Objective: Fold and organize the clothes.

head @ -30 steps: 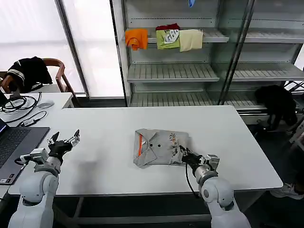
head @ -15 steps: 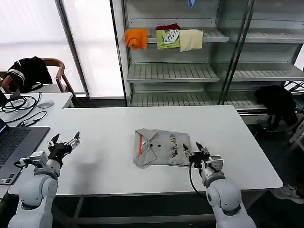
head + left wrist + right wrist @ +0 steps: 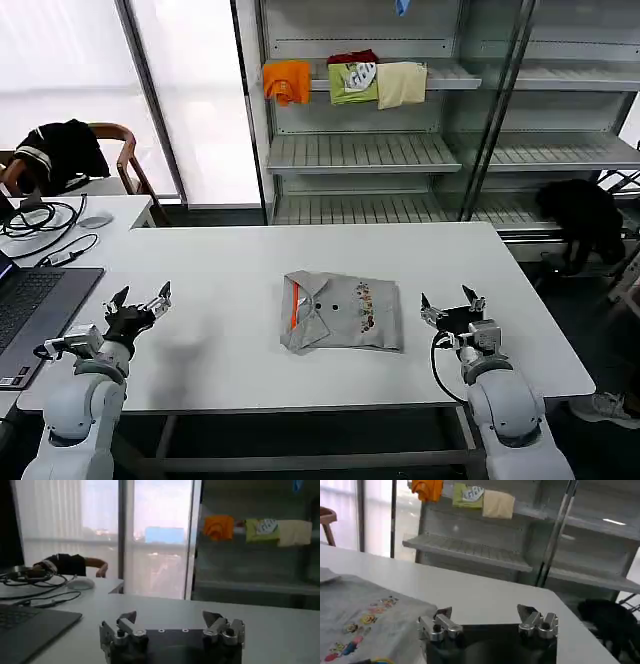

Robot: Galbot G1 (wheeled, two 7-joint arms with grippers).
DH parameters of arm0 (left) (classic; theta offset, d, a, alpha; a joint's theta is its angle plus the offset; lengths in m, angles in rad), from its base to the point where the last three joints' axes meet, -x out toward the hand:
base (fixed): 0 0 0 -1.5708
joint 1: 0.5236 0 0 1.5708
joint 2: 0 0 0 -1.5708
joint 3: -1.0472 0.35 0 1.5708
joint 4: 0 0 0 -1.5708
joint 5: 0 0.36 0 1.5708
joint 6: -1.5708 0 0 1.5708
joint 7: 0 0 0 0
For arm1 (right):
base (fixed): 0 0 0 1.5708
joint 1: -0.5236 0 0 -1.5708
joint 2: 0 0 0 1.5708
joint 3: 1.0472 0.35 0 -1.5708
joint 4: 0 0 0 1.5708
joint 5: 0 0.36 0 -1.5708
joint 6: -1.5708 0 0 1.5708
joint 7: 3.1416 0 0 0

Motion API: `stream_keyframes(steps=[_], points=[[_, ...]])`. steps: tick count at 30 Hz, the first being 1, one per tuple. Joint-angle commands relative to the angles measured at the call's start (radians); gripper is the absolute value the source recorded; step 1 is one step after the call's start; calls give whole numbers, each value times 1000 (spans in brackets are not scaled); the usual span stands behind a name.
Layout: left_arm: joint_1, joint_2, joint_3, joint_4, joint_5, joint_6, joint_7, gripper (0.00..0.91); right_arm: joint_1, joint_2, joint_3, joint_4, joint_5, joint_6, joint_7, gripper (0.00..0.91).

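Lying folded into a neat rectangle at the middle of the white worktop [image 3: 230, 262] is a light grey shirt [image 3: 342, 312], its orange-lined collar on the side toward the left gripper and a small multicolour chest print facing up. The shirt is the landmark for everything else. The right gripper [image 3: 452, 304] hovers just beside the shirt's right edge, apart from the cloth, jaws spread open and empty. The left gripper [image 3: 140, 300] sits well away from the shirt on its left, jaws also open and holding nothing.

Folding looks finished, judging by the tidy shape; the step in hand seems to be the organising part. A next move would likely call for getting jaws under or around the folded bundle without undoing it.

Beyond the shirt stands a shelf unit [image 3: 360, 152] carrying orange, green and cream folded garments. From the right wrist camera the shirt's chest print [image 3: 357, 626] appears close up beside the open jaws. From the left wrist camera come a laptop edge [image 3: 30, 625] and cables instead.
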Motion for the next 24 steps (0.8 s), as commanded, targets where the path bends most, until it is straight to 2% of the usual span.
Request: stream_keyframes(steps=[1, 8, 16, 24], points=[[2, -7, 4, -12, -4, -1, 3, 907, 1, -26, 40, 2, -43, -6, -23, 907], [7, -10, 12, -41, -9, 6, 10, 907, 4, -22, 36, 0, -25, 20, -3, 907], [10, -11, 15, -84, -31, 31, 22, 907, -9, -34, 52, 19, 7, 27, -54, 907], [15, -20, 26, -90, -28, 33, 28, 907, -19, -37, 56, 28, 7, 43, -73, 907]])
